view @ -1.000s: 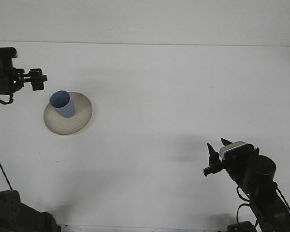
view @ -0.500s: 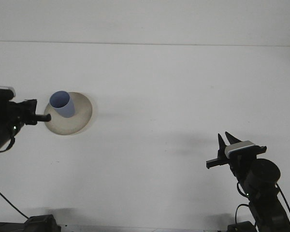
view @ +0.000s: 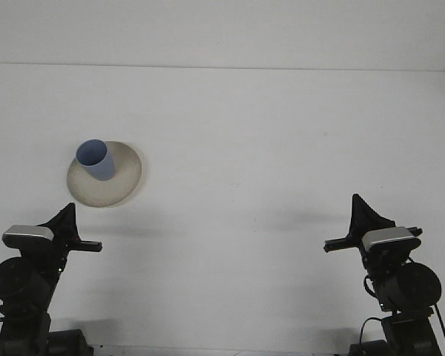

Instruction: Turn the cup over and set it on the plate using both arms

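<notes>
Both arms had drawn back toward the near edge since the earlier frames: the left tool (view: 65, 222), which had been beside the plate, sat low at the near-left corner, and the right tool (view: 362, 215) had shifted slightly higher and to the right. The fingers of both tools stood together, each pair appearing as a single dark wedge.

The blue cup (view: 96, 159) stood upright with its mouth open upward on the beige plate (view: 126, 178), resting toward the plate's far-left part. Cup and plate lay ahead of the left tool and slightly to its right, apart from it, and well apart from the right tool, far off to its left.

The tabletop (view: 252, 148) was a plain white matte surface, evenly lit, with soft grey shadows falling beside the plate and ahead of each arm. A faint horizontal line marked where its far edge met a pale, featureless wall (view: 222, 30). Dark arm bases and cables showed at both lower corners.
</notes>
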Tool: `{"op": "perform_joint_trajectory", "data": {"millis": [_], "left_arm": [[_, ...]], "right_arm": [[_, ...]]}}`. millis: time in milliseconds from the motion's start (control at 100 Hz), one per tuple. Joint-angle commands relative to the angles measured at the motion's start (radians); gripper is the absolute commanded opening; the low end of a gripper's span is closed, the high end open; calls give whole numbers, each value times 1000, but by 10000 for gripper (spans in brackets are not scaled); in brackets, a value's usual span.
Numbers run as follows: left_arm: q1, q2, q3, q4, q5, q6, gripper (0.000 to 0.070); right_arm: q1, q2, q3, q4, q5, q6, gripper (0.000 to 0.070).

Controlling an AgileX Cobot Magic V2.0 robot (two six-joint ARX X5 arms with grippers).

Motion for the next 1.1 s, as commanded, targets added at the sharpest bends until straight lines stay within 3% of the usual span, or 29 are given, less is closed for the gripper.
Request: {"op": "perform_joint_trajectory", "data": {"millis": [0, 810, 970, 1090], "left_arm": [[2, -5, 19, 19, -5, -46, 15], [-12, -38, 8, 12, -5, -55, 15], [-104, -126, -134, 107, -184, -32, 15], [-137, -242, -272, 180, -195, -38, 15]], "right_arm": [[2, 4, -1, 13, 0, 12, 0], [2, 4, -1, 15, 0, 12, 0], [2, 4, -1, 15, 0, 12, 0], [2, 4, -1, 15, 0, 12, 0]]}}
